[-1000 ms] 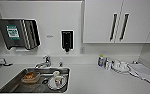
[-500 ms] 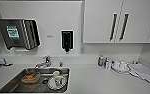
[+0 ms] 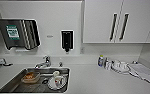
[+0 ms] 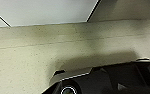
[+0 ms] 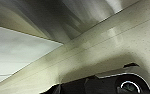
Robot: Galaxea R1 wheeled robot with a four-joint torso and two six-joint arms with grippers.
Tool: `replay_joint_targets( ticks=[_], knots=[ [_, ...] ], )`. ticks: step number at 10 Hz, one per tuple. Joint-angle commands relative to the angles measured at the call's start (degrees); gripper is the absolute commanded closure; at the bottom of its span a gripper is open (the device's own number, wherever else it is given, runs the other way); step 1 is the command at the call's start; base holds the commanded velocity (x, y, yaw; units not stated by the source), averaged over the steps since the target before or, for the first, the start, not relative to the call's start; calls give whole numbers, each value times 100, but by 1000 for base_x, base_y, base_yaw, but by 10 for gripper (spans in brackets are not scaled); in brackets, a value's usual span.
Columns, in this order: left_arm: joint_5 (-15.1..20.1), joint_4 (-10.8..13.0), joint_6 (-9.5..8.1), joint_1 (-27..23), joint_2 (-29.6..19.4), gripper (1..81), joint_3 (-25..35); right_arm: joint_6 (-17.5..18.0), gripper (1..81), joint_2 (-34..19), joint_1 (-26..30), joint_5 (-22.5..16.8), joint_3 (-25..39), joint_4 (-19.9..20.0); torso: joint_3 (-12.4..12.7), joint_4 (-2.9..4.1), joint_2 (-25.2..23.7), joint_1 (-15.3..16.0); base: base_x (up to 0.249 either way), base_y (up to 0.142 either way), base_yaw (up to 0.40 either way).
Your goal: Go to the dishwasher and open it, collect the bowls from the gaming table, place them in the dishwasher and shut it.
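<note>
Nothing has moved since the earlier frames: the head view holds the same framing, so the robot appears parked. Whether the fingers of either arm are spread or pressed together cannot be told; both wrist views show a speckled floor [image 4: 41, 57] beneath white cabinet fronts. The bench [image 3: 98, 80] carries a steel sink [image 3: 18, 83] at its near left edge, crockery piled inside. The dishwasher likely sits below this bench. Risk: groping for its door unsighted, an arm may clip the bench's front edge.
</note>
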Motion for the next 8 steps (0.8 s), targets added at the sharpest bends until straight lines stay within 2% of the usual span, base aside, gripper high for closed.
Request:
replay_joint_targets(
  ticks=[1, 3, 4, 6, 8],
  knots=[
    [281, -2, 22, -371, -45, 10, -53, -56, 10, -91, 223, -52, -113, -268, 0, 0, 0, 0, 0, 0, 0],
    [281, -2, 30, -379, -36, 10, -53, -83, 10, 6, 56, -95, -323, -637, 0, 0, 0, 0, 0, 0, 0],
    [281, -2, 30, -371, -36, 10, -53, -83, 10, 112, -5, -131, -579, -646, 0, 0, 0, 0, 0, 0, 0],
    [281, -11, 13, -327, -53, 10, -61, -101, 10, 647, -41, -201, -1658, -682, 0, 0, 0, 0, 0, 0, 0],
    [281, -20, 4, -283, -53, 10, -61, -118, 10, 1086, -33, -454, -2265, -882, 0, 0, 0, 0, 0, 0, 0]
  ],
)
